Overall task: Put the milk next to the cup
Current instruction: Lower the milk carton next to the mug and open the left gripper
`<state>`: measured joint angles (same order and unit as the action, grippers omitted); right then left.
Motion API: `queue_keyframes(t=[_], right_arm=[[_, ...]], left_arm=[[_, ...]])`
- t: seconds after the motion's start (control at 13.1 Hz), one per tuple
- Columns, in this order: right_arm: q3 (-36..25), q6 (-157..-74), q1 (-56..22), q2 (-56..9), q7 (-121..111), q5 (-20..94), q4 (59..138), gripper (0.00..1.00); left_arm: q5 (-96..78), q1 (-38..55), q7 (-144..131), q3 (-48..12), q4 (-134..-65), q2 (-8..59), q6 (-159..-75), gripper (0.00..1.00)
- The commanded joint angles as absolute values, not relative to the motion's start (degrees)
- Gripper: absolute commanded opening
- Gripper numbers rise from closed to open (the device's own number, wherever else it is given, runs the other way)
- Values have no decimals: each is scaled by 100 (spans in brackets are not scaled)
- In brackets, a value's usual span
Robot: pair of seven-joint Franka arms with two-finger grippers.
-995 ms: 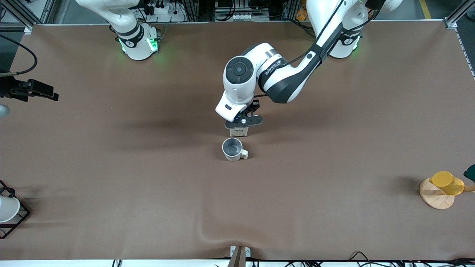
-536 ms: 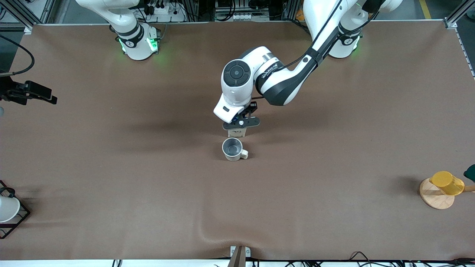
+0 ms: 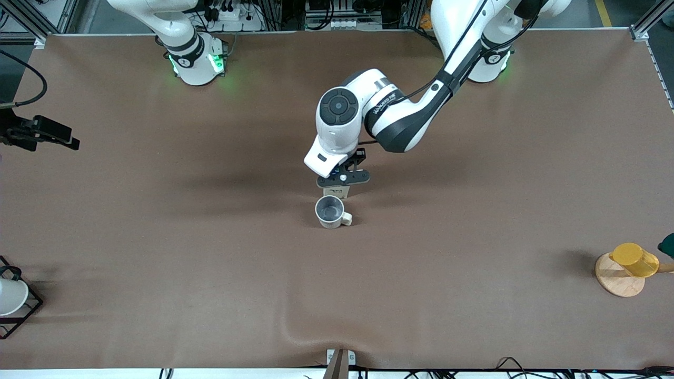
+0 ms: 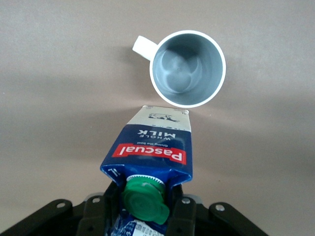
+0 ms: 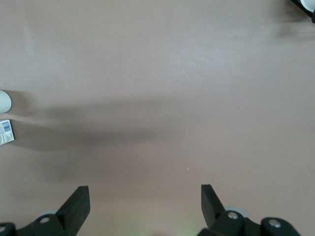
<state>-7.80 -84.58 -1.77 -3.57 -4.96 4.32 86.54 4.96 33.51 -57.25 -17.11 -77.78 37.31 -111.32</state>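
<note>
The milk (image 4: 150,150), a dark blue carton with a green cap (image 4: 145,200) and a red label, is gripped near its top by my left gripper (image 4: 142,214). In the front view only a pale bit of the carton (image 3: 337,191) shows under the left gripper (image 3: 342,178). The cup (image 3: 330,211), an off-white mug with a grey inside, stands just nearer the front camera than the carton; its rim almost touches the carton's base in the left wrist view (image 4: 187,68). My right gripper (image 3: 47,135) hangs open and empty over the right arm's end of the table (image 5: 142,201) and waits.
A yellow cup (image 3: 634,259) hangs on a wooden mug tree with a round base at the left arm's end. A white cup (image 3: 9,296) sits in a black wire rack (image 3: 21,316) at the right arm's end, near the front edge.
My left gripper has shifted the milk slightly closer to the cup. The right gripper has drifted a little toward the table's edge.
</note>
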Motion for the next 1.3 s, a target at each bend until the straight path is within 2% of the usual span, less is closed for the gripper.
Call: queue_keyframes(t=[0.0, 0.15, 0.23, 0.31, 0.38, 0.61, 0.92, 1.22], right_arm=[[-721, -8438, -79, -308, -483, 519, 8613, 100], [-712, -8438, -97, -316, -492, 466, 8544, 100], [-712, -8438, -97, -316, -492, 457, 8534, 100], [-703, -8420, -105, -308, -492, 440, 8534, 100], [-703, -8420, -105, -308, -501, 405, 8534, 100], [-677, -8385, -237, -308, -518, 80, 8543, 100], [-694, -8376, -211, -316, -519, 61, 8534, 100], [-686, -8385, -273, -334, -457, 9, 8534, 100]], left_arm=[[606, 3445, -5634, -1617, -7611, 3841, -11197, 40], [606, 3480, -5634, -1608, -7611, 3858, -11197, 54], [598, 3489, -5651, -1617, -7611, 3867, -11206, 55], [598, 3489, -5651, -1617, -7611, 3858, -11215, 68], [606, 3481, -5651, -1617, -7611, 3850, -11224, 100], [606, 3437, -5660, -1608, -7620, 3570, -11180, 100], [615, 3051, -5687, -1600, -7638, 2631, -10891, 100], [633, 1805, -5232, -1608, -7664, 1680, -10074, 100]])
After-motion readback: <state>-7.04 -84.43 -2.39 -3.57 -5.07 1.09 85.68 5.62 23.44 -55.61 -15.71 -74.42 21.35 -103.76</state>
